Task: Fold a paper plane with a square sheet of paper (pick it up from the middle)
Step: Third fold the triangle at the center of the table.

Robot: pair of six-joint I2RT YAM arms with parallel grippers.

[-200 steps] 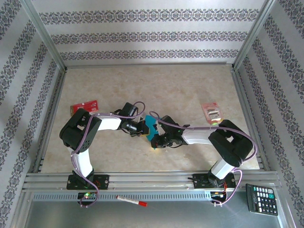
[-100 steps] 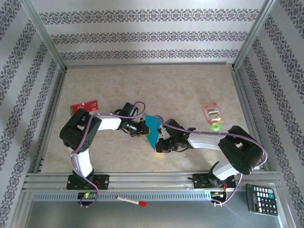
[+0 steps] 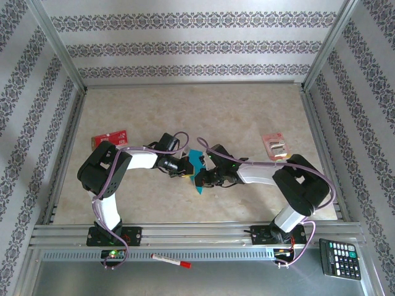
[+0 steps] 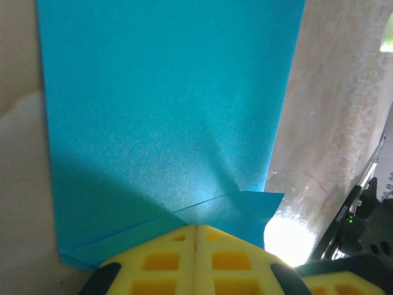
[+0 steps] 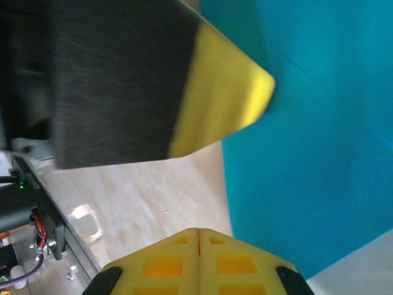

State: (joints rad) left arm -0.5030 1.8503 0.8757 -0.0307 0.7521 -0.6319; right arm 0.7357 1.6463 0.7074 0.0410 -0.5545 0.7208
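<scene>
The square sheet of paper (image 3: 195, 159) is at the middle of the table (image 3: 234, 111), lying on the surface between the two grippers, with a folded flap along its near edge in the left wrist view (image 4: 166, 123). The left gripper (image 3: 185, 169) has its yellow jaws closed flat on that near edge (image 4: 196, 228), and creases fan out from the pinch. The right gripper (image 3: 203, 179) is also fully closed (image 5: 198, 232). Its tips lie against the paper's lower corner, but it does not seem to hold any of it. One of the left gripper's fingers (image 5: 221, 98) sits close above. A red card (image 3: 110, 137) and a red-and-white packet (image 3: 274, 145) lie well apart to either side.
</scene>
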